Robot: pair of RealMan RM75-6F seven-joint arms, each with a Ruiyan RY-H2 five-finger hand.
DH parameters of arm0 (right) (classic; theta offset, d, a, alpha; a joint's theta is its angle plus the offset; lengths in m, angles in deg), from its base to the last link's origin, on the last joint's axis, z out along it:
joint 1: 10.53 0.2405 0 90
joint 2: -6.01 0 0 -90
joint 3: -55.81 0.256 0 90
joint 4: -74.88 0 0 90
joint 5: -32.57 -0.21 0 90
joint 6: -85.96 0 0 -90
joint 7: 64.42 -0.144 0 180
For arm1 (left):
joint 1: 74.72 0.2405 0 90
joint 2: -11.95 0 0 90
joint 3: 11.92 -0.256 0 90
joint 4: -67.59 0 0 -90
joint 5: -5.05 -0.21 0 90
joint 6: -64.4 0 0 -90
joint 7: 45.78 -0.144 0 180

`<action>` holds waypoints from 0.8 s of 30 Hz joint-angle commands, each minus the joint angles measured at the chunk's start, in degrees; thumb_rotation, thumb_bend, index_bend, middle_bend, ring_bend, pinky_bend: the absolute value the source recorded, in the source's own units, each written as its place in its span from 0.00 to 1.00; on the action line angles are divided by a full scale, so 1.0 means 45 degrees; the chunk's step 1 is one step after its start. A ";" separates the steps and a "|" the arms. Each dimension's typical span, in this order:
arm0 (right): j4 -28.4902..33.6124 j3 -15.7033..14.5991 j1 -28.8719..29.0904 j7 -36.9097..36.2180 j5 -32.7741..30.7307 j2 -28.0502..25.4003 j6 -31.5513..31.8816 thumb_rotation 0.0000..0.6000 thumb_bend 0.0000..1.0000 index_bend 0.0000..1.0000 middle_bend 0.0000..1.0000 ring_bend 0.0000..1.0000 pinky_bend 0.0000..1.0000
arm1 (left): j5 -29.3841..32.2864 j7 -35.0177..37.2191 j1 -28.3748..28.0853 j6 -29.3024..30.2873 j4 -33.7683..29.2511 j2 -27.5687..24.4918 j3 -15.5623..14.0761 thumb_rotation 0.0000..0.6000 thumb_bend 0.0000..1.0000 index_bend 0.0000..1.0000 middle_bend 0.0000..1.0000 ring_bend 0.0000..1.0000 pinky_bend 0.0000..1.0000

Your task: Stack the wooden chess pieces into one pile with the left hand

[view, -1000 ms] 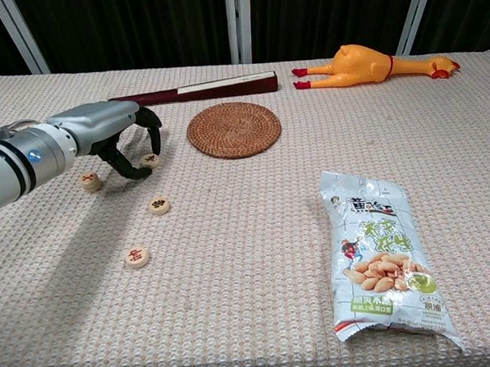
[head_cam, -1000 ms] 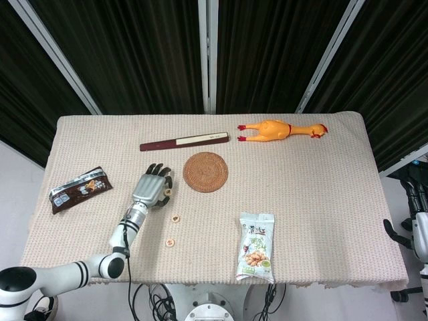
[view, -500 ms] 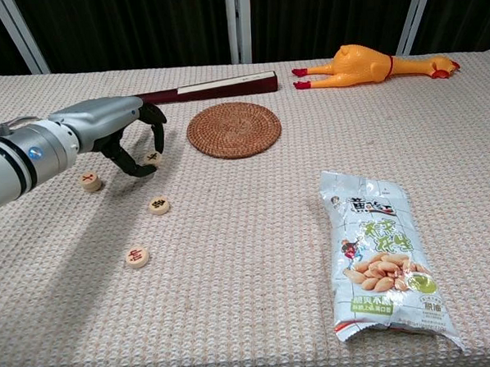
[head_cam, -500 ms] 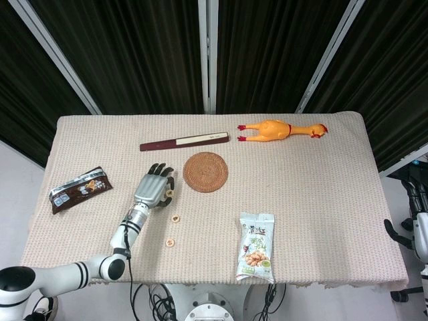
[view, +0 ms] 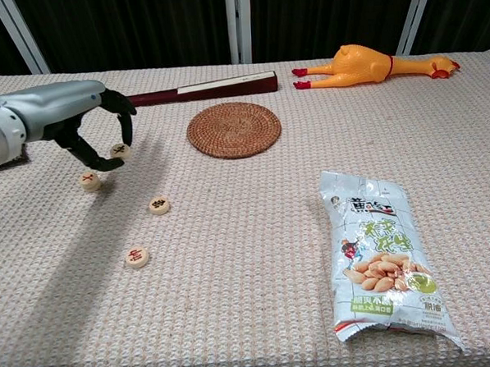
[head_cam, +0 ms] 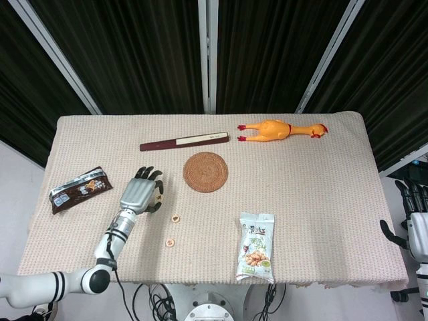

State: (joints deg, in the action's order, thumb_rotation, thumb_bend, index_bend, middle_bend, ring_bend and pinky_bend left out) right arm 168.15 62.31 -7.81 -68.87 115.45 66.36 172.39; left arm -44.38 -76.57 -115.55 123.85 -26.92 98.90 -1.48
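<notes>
In the chest view my left hand point(view: 69, 119) hovers at the table's left side and pinches one round wooden chess piece point(view: 119, 150) between thumb and fingertip, lifted off the cloth. Just below it lies a second piece point(view: 89, 181). Two more pieces lie nearer the front: one point(view: 158, 205) and another point(view: 136, 257). The head view shows the left hand point(head_cam: 139, 194) covering the piece beneath it, while the two loose pieces point(head_cam: 175, 218) point(head_cam: 171, 242) lie to its right. My right hand point(head_cam: 418, 227) hangs off the table's right edge, fingers apart and empty.
A woven round coaster point(view: 234, 129) lies right of the left hand, with a dark folded fan point(view: 199, 89) behind it. A rubber chicken point(view: 370, 63) sits at the back right, a peanut bag point(view: 382, 254) at the front right, and a dark snack packet point(head_cam: 79, 189) at the left edge.
My left hand has lifted a chess piece off the cloth and carried it leftward, from beside the coaster to just above the leftmost piece. The other pieces have not moved.
</notes>
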 commanded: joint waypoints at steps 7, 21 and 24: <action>0.0042 -0.0014 0.0030 0.0322 -0.0063 0.0124 -0.0039 1.00 0.25 0.00 0.00 0.00 0.00 | 0.0050 0.0291 0.0588 0.0425 -0.0395 -0.0645 -0.0609 1.00 0.29 0.51 0.14 0.00 0.00; 0.0054 -0.0034 0.0040 0.0425 -0.0102 0.0136 -0.0084 1.00 0.25 0.00 0.00 0.00 0.00 | -0.0592 0.1438 0.0918 0.0192 0.0244 -0.0506 -0.0843 1.00 0.29 0.50 0.14 0.00 0.00; 0.0031 -0.0042 0.0037 0.0386 -0.0093 0.0121 -0.0091 1.00 0.25 0.00 0.00 0.00 0.00 | -0.0602 0.1604 0.0931 0.0093 0.0426 -0.0423 -0.0831 1.00 0.29 0.50 0.14 0.00 0.00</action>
State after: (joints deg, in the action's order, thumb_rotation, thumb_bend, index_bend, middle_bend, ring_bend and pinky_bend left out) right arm 168.30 62.13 -7.64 -67.13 115.04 66.91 171.99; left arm -47.05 -69.50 -111.39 124.39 -25.14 96.88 -5.23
